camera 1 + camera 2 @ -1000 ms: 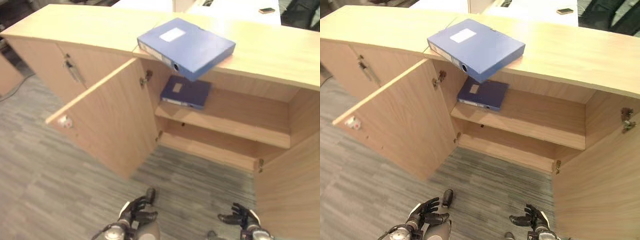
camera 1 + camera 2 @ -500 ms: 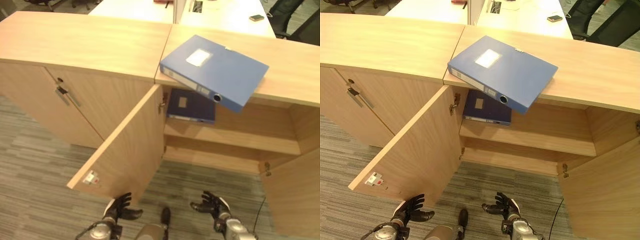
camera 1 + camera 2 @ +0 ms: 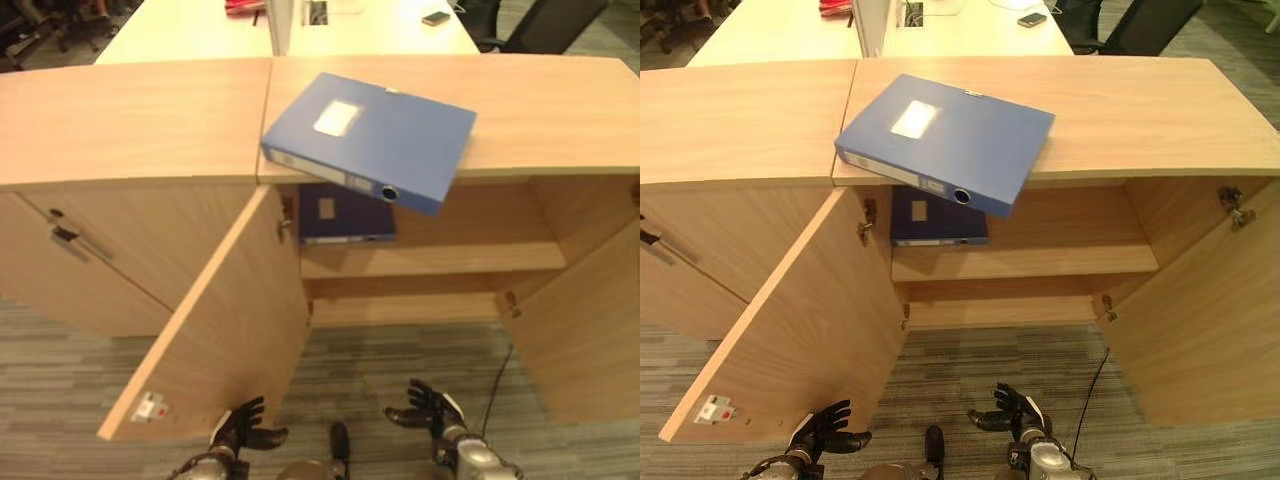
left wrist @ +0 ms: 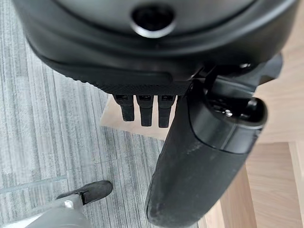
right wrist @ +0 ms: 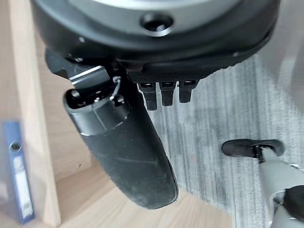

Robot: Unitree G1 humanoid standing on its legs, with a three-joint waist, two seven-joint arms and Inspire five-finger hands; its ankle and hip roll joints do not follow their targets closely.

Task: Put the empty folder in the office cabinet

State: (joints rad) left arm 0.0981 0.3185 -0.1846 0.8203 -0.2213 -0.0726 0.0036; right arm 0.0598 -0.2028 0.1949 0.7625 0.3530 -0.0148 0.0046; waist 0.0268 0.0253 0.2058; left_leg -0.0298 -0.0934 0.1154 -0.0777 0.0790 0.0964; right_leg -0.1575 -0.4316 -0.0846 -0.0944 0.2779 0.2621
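A flat, rigid blue box-style folder with a white label (image 3: 370, 140) lies on the light wooden top of a long, low office cabinet (image 3: 130, 120). One corner juts out past the front edge, over the open compartment. Being empty, it should be light, with stiff, smooth plastic-looking faces that may slip, so clasping it from opposite sides at the overhanging corner looks the surest hold.

Below it, both cabinet doors stand wide open. A second, darker blue folder (image 3: 345, 213) lies flat on the upper wooden shelf (image 3: 450, 258), with bare shelf beside it.

The robot's left hand (image 3: 243, 429) and right hand (image 3: 425, 409) hang low over the grey striped carpet (image 3: 60, 390), well apart from the folder, fingers loosely spread and holding nothing. Behind the cabinet is a pale table (image 3: 200, 30) carrying a phone (image 3: 435, 18).
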